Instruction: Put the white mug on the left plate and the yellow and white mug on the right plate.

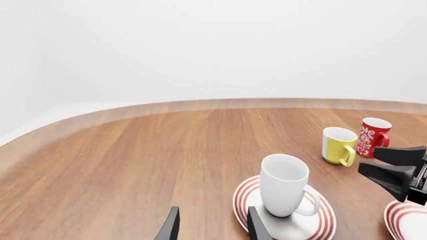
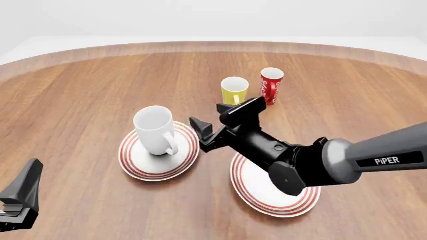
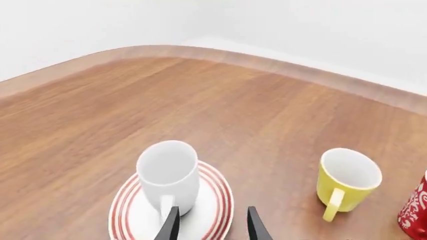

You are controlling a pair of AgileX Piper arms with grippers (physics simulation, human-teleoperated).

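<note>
White walls and a pale floor ring a round wooden bench (image 2: 80,90), on which the white mug (image 2: 155,130) already stands upright on the left plate (image 2: 137,165), its handle turned toward the arms' side. What remains is the yellow and white mug (image 2: 234,90), standing upright on bare wood beyond both plates, just beside a red patterned cup (image 2: 271,85) and well apart from the right plate (image 2: 260,197), which carries nothing. The right tool (image 2: 202,134) hovers between the two plates with its fingers parted and nothing between them; the left tool (image 1: 211,226) sits low at the near left, also parted and gripping nothing. The yellow mug looks like glazed ceramic — stiff, smooth and probably slippery, light enough for one arm but likely to chip if dropped or knocked over. A grip across the rim, one finger inside and one outside, on the side away from the handle (image 3: 333,204), seems the safest hold — the handle faces the arms, and the red cup crowds one flank, so a pinch around the body risks nudging it.
</note>
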